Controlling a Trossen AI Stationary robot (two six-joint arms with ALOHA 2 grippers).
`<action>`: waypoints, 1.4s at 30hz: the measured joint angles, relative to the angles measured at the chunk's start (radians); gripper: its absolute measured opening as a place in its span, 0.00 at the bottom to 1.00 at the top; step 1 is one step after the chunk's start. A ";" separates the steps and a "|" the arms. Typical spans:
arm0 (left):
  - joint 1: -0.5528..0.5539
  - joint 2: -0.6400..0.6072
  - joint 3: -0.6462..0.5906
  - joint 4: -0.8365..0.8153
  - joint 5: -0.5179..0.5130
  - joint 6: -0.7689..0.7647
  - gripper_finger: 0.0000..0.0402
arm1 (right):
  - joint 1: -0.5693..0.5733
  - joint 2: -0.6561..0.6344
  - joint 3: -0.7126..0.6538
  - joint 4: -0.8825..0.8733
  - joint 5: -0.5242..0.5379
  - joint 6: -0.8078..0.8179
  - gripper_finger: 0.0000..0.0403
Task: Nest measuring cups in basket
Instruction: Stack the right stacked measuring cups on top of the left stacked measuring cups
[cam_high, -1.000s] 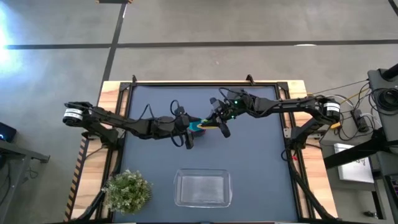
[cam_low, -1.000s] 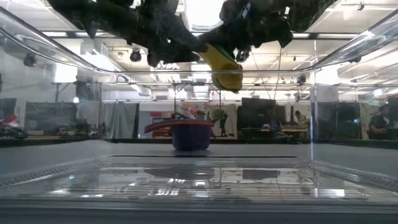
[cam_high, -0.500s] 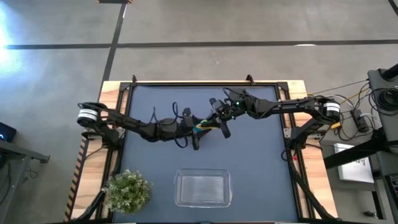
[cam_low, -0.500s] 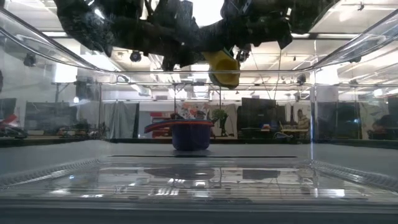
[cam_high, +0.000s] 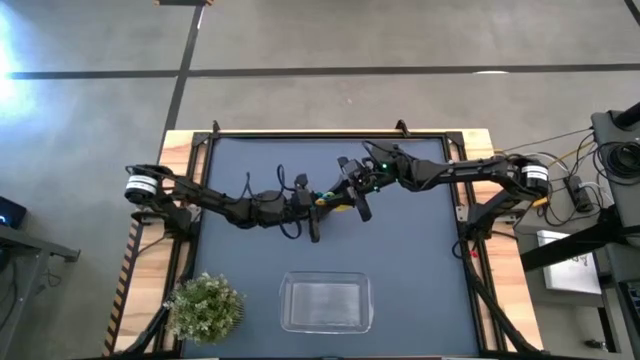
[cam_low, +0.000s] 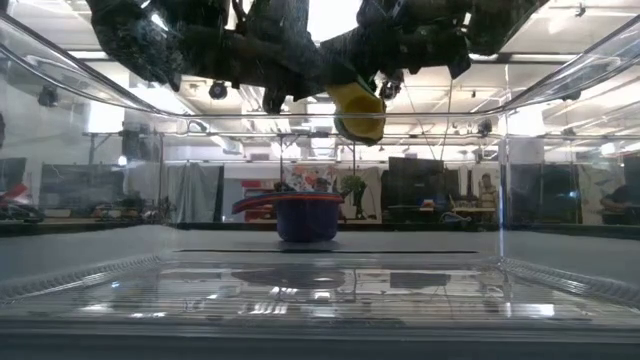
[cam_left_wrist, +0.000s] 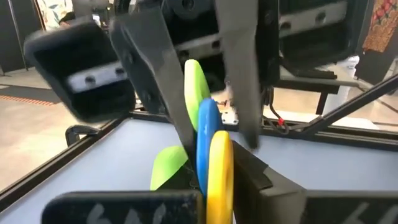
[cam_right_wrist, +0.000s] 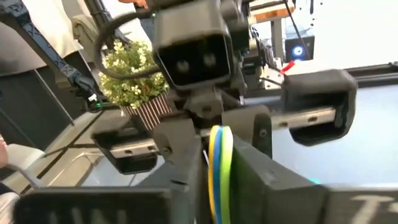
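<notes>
L gripper is clamping shut on the handle ends of a nested stack of measuring cups, mid-air over the table, roughly centre, toward the far half. In the left wrist view the handles are standing edge-on between its fingers: yellow handle nearest, then blue, then green. R gripper is meeting the same stack from the opposite side; its fingers are sitting on both sides of the handles w/ the jaws looking slightly parted, but can't tell whether it's still gripping or only touching. Right wrist view is showing the same handle edges (yellow, blue, green) between its own fingers, w/ the L gripper's body facing it head-on.

Both arms are reaching inward from the table's sides, stretched nearly level, wrists meeting nose to nose.

Low view: yellow cup bowl is hanging under the two grippers, high above the surface. Separate stack of cups (dark blue bowl, red-pink rim/handle) is sitting on the table farther back.

Basket is sitting at the near edge, well apart from the grippers, w/ no cups in it. Plant is standing just beside the basket, on the L arm's side.
</notes>
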 joint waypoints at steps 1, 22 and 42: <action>0.000 0.000 0.000 -0.005 0.001 -0.001 0.02 | 0.000 -0.008 0.000 -0.005 0.001 -0.003 0.18; -0.010 -0.130 -0.236 0.192 -0.228 -0.276 0.02 | 0.000 -0.260 -0.133 -0.316 0.270 -0.202 0.55; -0.031 -0.096 -0.265 0.394 -0.254 -0.258 0.02 | -0.001 0.152 -0.215 0.415 0.298 0.128 0.55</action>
